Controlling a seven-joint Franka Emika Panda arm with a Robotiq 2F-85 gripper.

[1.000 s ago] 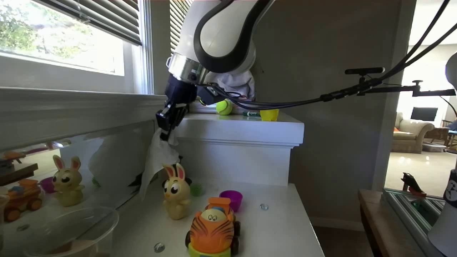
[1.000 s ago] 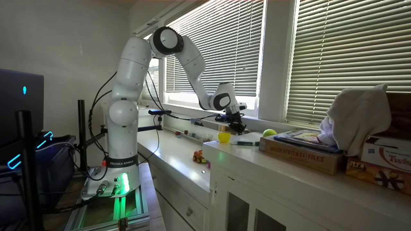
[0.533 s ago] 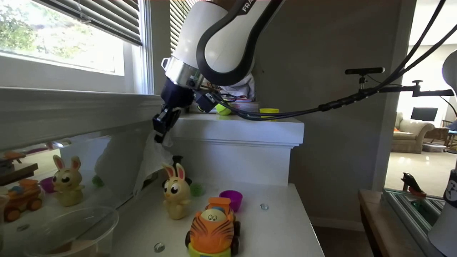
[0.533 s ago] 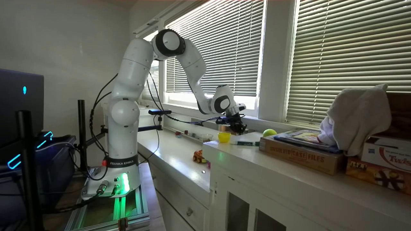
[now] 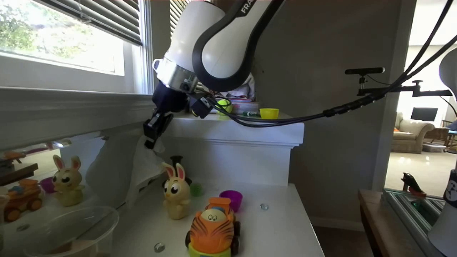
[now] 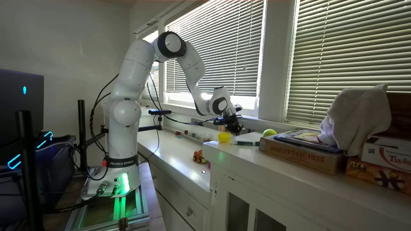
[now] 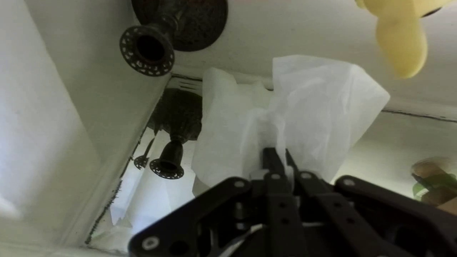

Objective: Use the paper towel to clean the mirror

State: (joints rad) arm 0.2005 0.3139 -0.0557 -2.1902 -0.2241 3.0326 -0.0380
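Observation:
The white paper towel [image 5: 144, 166] hangs down from my black gripper [image 5: 151, 142] in an exterior view. In the wrist view the gripper's fingers [image 7: 281, 153] are shut on a fold of the towel [image 7: 314, 103], which spreads out beyond the tips. The mirror [image 5: 110, 167] is the upright panel behind the counter and reflects the toys. The towel hangs right by the mirror's far end and covers part of its bottom edge in the wrist view. I cannot tell how firmly it touches. In an exterior view the gripper [image 6: 235, 128] shows dark, and the towel is not discernible there.
A dark candlestick [image 7: 150, 50] stands in the corner by the towel. A yellow bunny [image 5: 177, 196], an orange car [image 5: 212, 228], a purple cup [image 5: 232, 200] and a clear tub [image 5: 71, 232] stand on the counter. A raised ledge [image 5: 235, 131] bounds the far end.
My gripper has moved left and slightly down in an exterior view, toward the mirror, carrying the paper towel. The candlestick has come into clearer view. The toys have not moved.

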